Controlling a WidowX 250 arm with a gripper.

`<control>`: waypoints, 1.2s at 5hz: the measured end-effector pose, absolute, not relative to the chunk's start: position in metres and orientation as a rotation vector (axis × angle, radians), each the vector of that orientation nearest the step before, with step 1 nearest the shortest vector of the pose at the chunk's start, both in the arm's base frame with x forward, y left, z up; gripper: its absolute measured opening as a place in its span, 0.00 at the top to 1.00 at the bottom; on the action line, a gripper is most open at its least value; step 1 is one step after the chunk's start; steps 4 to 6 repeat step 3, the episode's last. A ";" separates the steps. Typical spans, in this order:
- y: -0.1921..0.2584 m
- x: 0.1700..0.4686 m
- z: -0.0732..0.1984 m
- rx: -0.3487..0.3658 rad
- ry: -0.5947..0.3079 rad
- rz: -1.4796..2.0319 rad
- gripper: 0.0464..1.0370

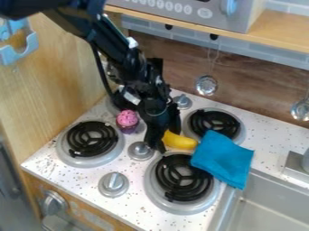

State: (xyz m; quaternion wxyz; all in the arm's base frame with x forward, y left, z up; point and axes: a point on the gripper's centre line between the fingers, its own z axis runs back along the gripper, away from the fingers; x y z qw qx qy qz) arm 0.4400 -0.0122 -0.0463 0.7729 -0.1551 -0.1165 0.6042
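The black gripper hangs from the upper left over the middle of the stovetop, its tip beside the left end of a yellow banana-like object. Whether it touches or holds that object I cannot tell. A blue cloth lies just right of the yellow object, over the edges of the two right burners and out to the sink's edge. Left of the gripper stands a cupcake with pink topping, between the left burners.
The white speckled stove has black coil burners and silver knobs. A metal sink is at the lower right. Ladles hang on the back wall below a wooden shelf. A wooden panel stands at the left.
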 end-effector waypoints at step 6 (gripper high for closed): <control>-0.026 0.431 -0.002 -0.338 -0.295 0.524 0.04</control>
